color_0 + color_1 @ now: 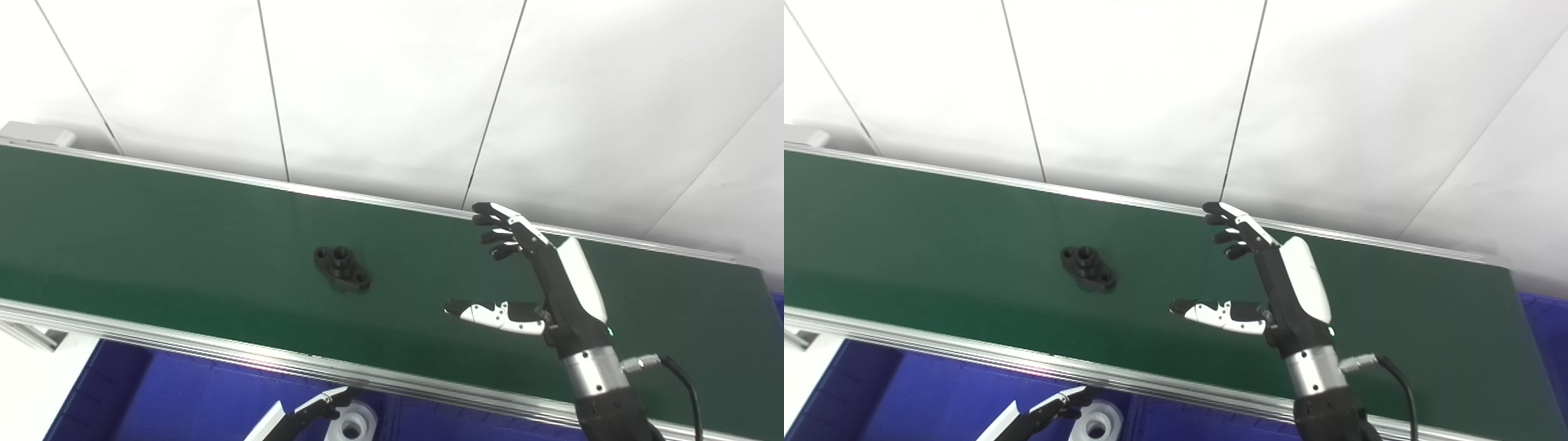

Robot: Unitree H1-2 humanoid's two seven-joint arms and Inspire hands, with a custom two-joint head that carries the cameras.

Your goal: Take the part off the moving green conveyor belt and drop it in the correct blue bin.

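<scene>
Your black flanged part [342, 268] lies on the green conveyor belt [153, 220], apart from your right hand [539, 275], which hovers over the belt, fingers [499, 234] spread and empty. Your left hand [306, 413] sits below the belt over the blue bin [184, 398], beside a white ring [352, 425]; I cannot tell its grip.

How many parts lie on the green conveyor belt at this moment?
1. A black flanged metal part lies near the middle of the green conveyor belt, left of the open right hand. Belt sections outside the views may hold more.
</scene>
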